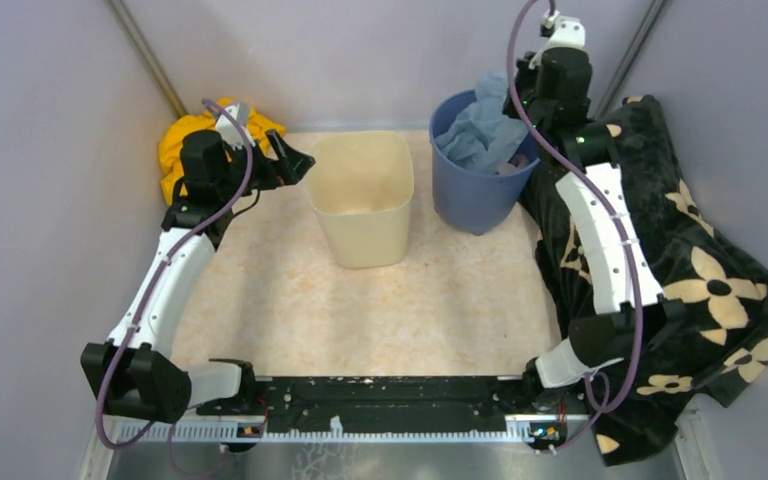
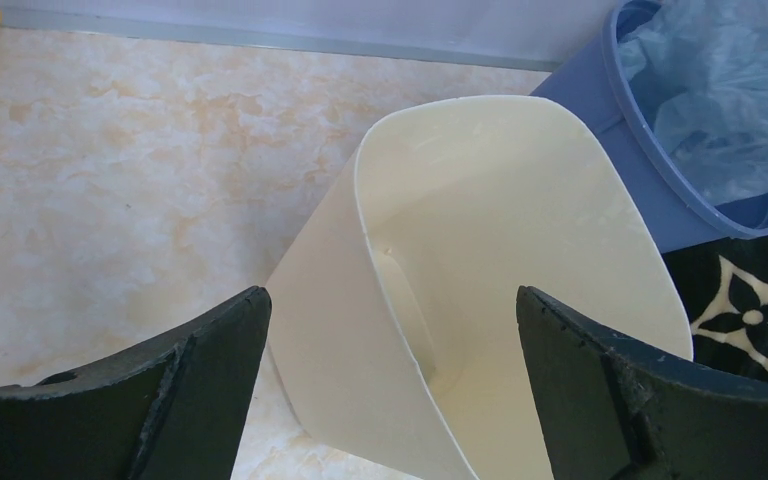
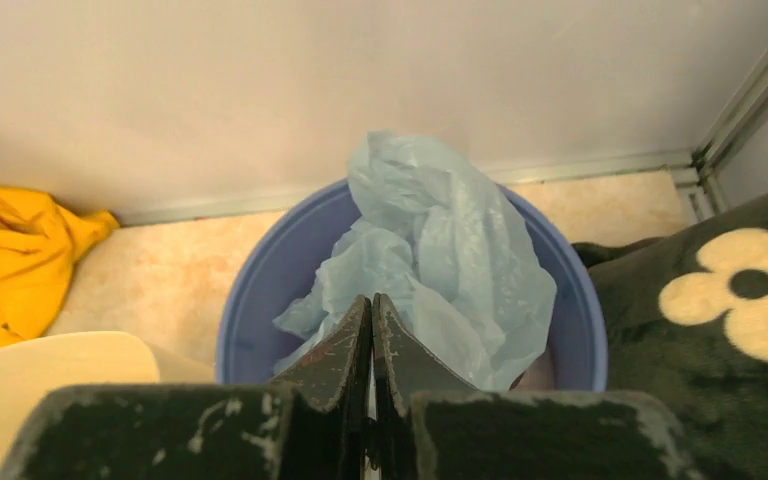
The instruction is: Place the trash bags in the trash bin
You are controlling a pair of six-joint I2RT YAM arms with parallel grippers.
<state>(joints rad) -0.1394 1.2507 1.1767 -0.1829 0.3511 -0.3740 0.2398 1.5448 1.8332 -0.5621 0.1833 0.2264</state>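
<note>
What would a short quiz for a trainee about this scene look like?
1. True or false: the trash bags already lie in the trash bin.
2. Compare the left hand and the right hand. Which has its fingers spread apart? A: left. B: right. C: both.
3. Short answer: what lies in the far left corner of the table, behind the left arm?

Key
1. False. They sit in the blue bucket, and the bin looks empty.
2. A. The right hand's fingers are pressed together.
3. The yellow cloth.
</note>
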